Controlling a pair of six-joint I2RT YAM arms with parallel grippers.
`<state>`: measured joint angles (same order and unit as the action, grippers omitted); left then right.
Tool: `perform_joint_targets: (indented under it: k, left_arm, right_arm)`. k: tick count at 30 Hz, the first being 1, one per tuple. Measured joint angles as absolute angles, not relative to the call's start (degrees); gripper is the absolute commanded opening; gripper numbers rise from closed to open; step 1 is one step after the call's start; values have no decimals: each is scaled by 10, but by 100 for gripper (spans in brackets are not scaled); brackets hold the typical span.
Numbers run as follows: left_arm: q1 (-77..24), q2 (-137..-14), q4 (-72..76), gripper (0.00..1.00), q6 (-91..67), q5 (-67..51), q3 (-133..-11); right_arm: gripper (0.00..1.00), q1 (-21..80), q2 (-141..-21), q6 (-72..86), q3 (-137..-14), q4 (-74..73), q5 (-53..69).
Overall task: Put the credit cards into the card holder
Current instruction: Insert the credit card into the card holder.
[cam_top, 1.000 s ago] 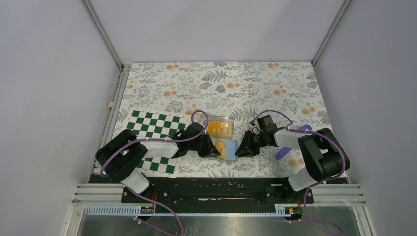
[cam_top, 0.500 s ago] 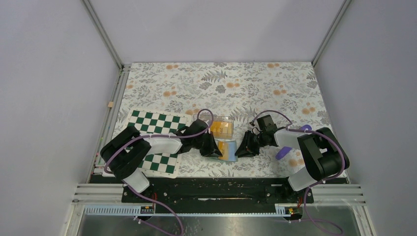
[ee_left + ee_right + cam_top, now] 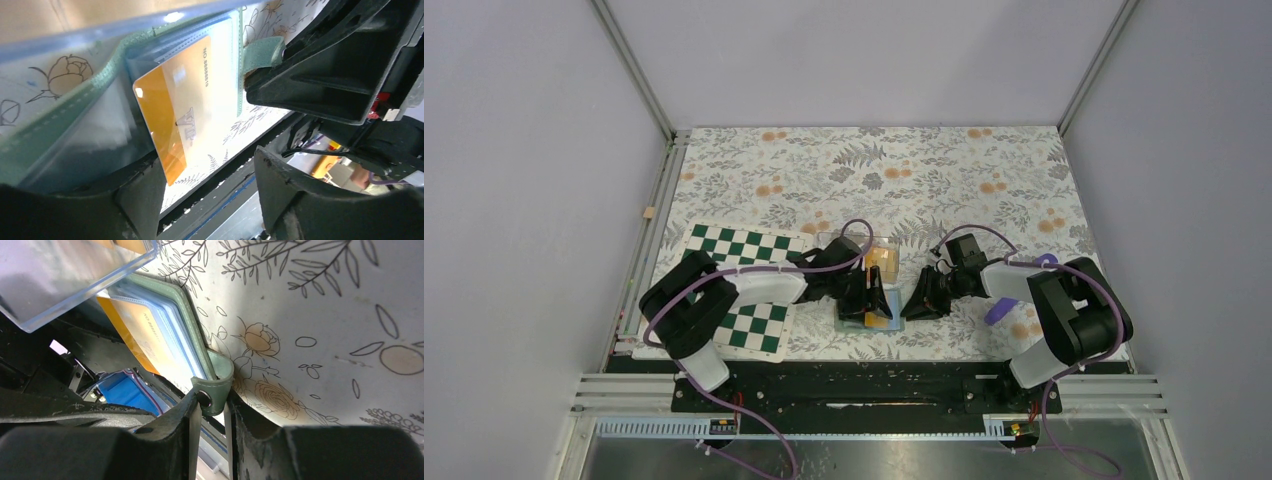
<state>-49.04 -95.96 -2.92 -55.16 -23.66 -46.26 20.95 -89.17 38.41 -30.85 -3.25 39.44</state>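
Observation:
The card holder [image 3: 186, 315], green-edged with clear sleeves, lies open near the table's front edge [image 3: 856, 322]. One orange credit card [image 3: 175, 112] sits partly inside a sleeve, its lower corner sticking out beside my left finger [image 3: 137, 197]. My left gripper [image 3: 210, 200] stands open over the holder's left side [image 3: 869, 293], with nothing between its jaws. My right gripper [image 3: 212, 410] is shut on the holder's green snap tab [image 3: 216, 382], at the holder's right side [image 3: 921, 303]. More orange credit cards [image 3: 884, 262] lie in a clear box just behind.
The clear plastic box [image 3: 65, 275] stands directly behind the holder, close to both grippers. A green-and-white chequered board [image 3: 744, 260] lies under my left arm. Grey walls close in the floral table on three sides.
My left gripper moved right over the holder and opened, letting go of the orange card, which now rests in a sleeve. My right gripper kept its hold on the tab.

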Motion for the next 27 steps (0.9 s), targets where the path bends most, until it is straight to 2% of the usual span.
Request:
perform_joint_targets:
  k: [6, 14, 21, 27]
  left_arm:
    - [-500, -957, -121, 71, -523, -199, -502]
    - [-536, -994, -243, 73, -490, -121, -590]
    - [-554, -1013, -281, 68, -476, -93, -622]
    - [-572, -1018, -292, 75, -456, -74, -636]
  right_arm:
    - [30, 209, -894, 384, -309, -30, 398]
    - [29, 209, -897, 384, -309, -27, 401]
    - [29, 209, -903, 384, -309, -19, 411]
    - [29, 209, -909, 385, -308, -11, 419]
